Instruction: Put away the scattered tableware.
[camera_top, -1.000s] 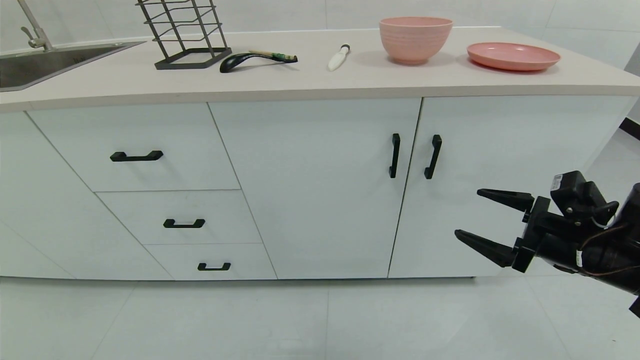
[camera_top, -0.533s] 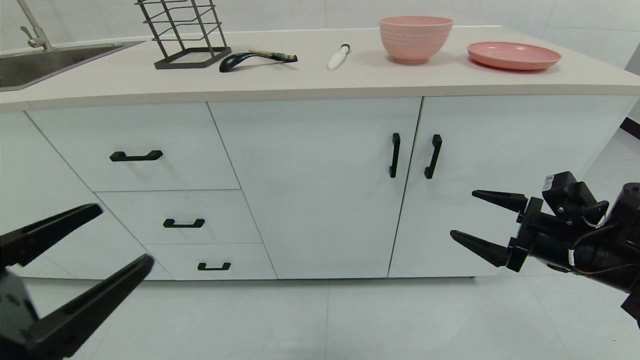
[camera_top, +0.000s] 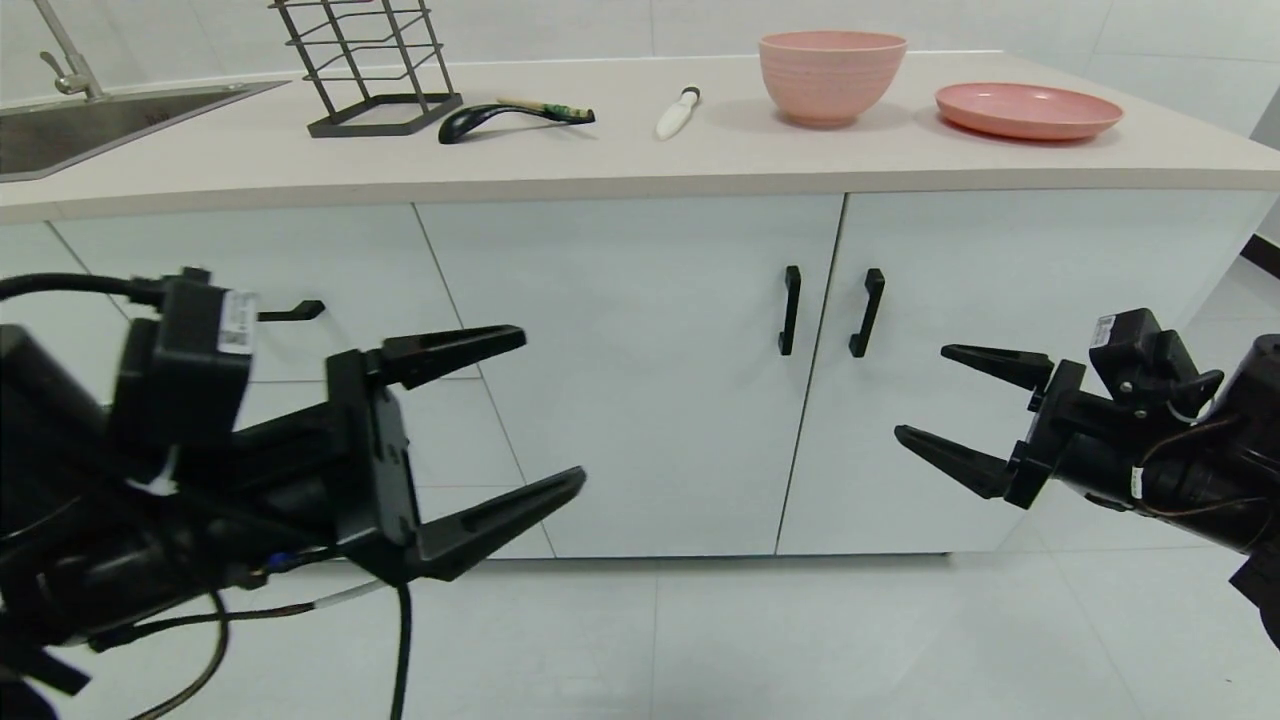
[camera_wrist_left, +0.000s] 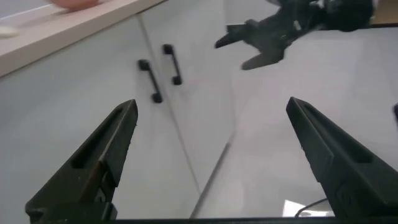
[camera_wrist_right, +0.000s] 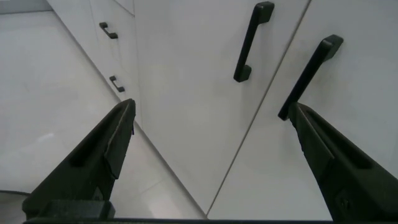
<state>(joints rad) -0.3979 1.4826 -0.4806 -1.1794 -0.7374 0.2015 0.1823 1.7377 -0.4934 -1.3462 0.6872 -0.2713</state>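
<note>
Up above both claws, on the worktop (camera_top: 640, 165), sat the tableware. A pink bowl (camera_top: 832, 78) and a pink plate (camera_top: 1028, 110) sat near each other, not touching, high above the right claw (camera_top: 921, 391). A small white knife (camera_top: 677, 112) lay on the left claw's side of the bowl, well apart from it. A black spoon (camera_top: 470, 122) lay high above the left claw (camera_top: 550, 407), just beside a wire rack (camera_top: 370, 70). A thin stick (camera_top: 540, 107) lay by the spoon's handle; what it was could not be told.

The left claw was wide open and held nothing. It hung in front of the drawers (camera_top: 300, 250). The right claw was wide open too and held nothing. It hung low in front of the right cupboard door (camera_top: 1000, 260). Two black door handles (camera_top: 789, 310) stood upright between the claws, closer to the right one. A sink (camera_top: 90, 125) sat in the worktop, up past the left claw.
</note>
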